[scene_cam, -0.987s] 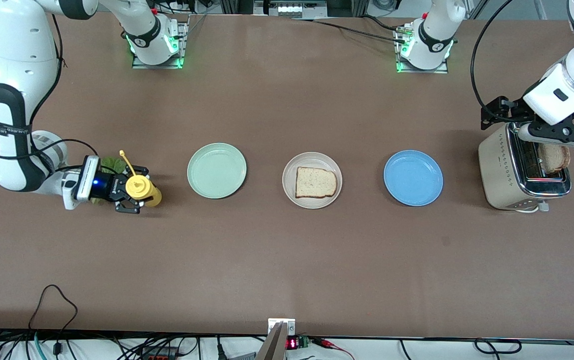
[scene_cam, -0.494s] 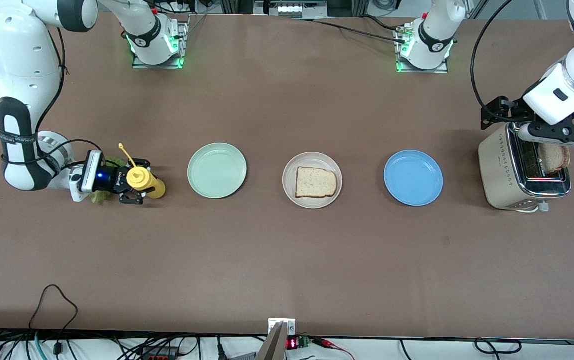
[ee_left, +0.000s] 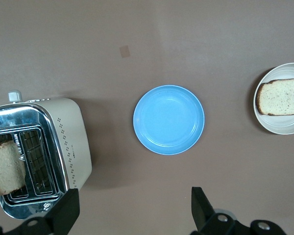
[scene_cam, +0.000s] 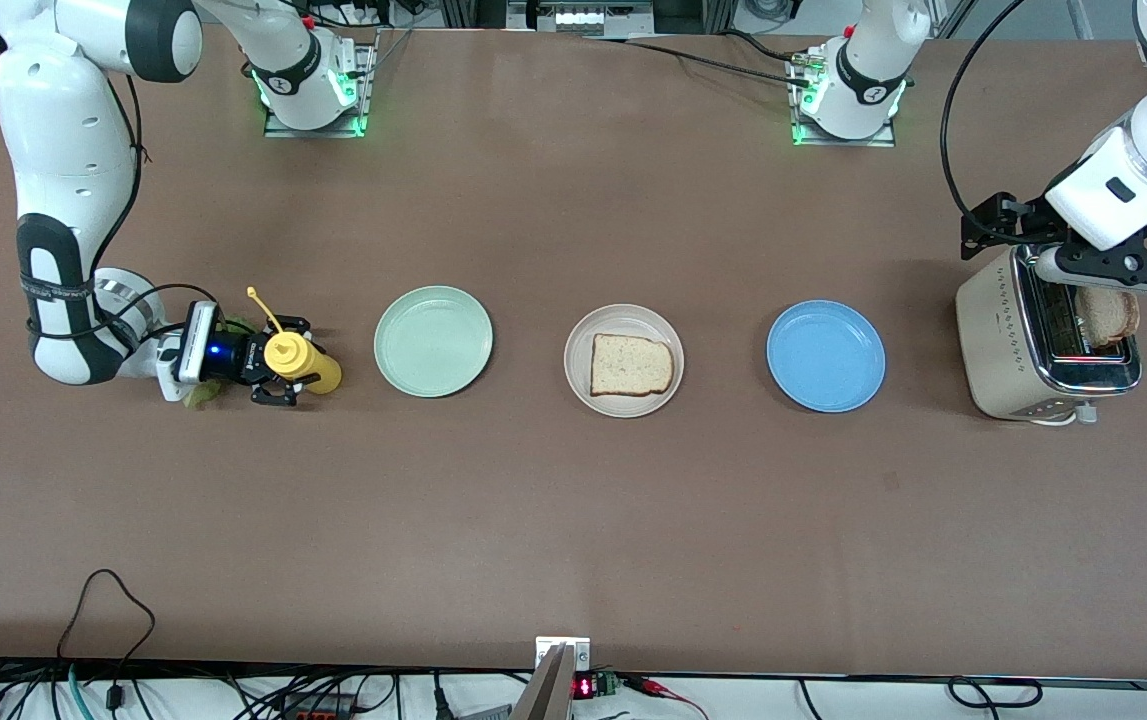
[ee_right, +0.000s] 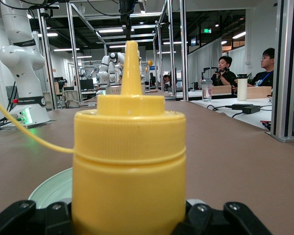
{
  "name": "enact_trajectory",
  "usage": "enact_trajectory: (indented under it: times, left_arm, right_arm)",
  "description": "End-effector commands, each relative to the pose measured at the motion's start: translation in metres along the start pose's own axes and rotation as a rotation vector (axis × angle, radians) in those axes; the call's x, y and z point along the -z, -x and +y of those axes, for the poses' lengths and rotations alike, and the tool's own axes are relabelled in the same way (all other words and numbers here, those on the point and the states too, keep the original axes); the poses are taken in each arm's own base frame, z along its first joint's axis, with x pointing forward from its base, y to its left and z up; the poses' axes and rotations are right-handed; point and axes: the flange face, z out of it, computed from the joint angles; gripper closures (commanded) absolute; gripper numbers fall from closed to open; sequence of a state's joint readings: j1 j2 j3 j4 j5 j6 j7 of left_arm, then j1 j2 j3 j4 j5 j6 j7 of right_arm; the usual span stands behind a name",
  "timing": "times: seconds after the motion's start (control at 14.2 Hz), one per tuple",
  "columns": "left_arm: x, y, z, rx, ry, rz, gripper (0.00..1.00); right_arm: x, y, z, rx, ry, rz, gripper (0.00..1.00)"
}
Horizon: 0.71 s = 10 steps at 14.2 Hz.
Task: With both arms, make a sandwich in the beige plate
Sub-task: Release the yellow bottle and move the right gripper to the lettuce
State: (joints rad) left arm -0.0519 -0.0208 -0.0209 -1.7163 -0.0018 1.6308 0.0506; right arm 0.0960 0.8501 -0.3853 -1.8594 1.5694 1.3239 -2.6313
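Note:
The beige plate point(scene_cam: 579, 345) lies mid-table with one bread slice point(scene_cam: 631, 364) on it. A second slice point(scene_cam: 1111, 315) stands in the toaster point(scene_cam: 1003, 340) at the left arm's end. My left gripper point(scene_cam: 1123, 268) hangs over the toaster, open and holding nothing point(ee_left: 134, 196). Beside the mint green plate point(scene_cam: 433, 340), toward the right arm's end, my right gripper point(scene_cam: 288, 362) is shut on an upright yellow squeeze bottle point(scene_cam: 301, 363). The bottle point(ee_right: 130, 166) fills the right wrist view. A green lettuce leaf point(scene_cam: 201, 395) lies on the table, mostly hidden under the right gripper.
A blue plate point(scene_cam: 825, 356) lies between the beige plate and the toaster. The bottle's loose yellow cap strap point(scene_cam: 261, 305) sticks up from it. Both arm bases point(scene_cam: 313, 90) stand along the table edge farthest from the front camera.
My right gripper has slid with the yellow bottle toward the mint green plate, and less of the lettuce leaf shows. The left arm has not moved.

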Motion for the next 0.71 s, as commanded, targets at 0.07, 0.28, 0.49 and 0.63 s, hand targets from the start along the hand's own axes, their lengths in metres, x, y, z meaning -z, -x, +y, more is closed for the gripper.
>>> enact_trajectory:
  times: [0.07,0.28,0.49,0.63]
  left_arm:
    - [0.006,0.001,0.000,0.002,0.003,-0.001,0.00]
    - [0.006,0.001,0.000,0.002,0.003,-0.001,0.00]
    - [0.006,0.001,0.000,0.002,0.003,-0.001,0.00]
    - [0.007,0.001,0.000,0.004,0.003,0.000,0.00]
  right_arm:
    - [0.003,-0.004,-0.002,0.003,0.017,0.058,0.00]
    - [0.009,-0.006,-0.001,0.006,0.019,0.053,0.00]
    - [0.028,-0.012,-0.001,0.008,0.007,0.017,0.00]
    - [0.045,-0.013,-0.002,0.007,0.003,-0.016,0.00]
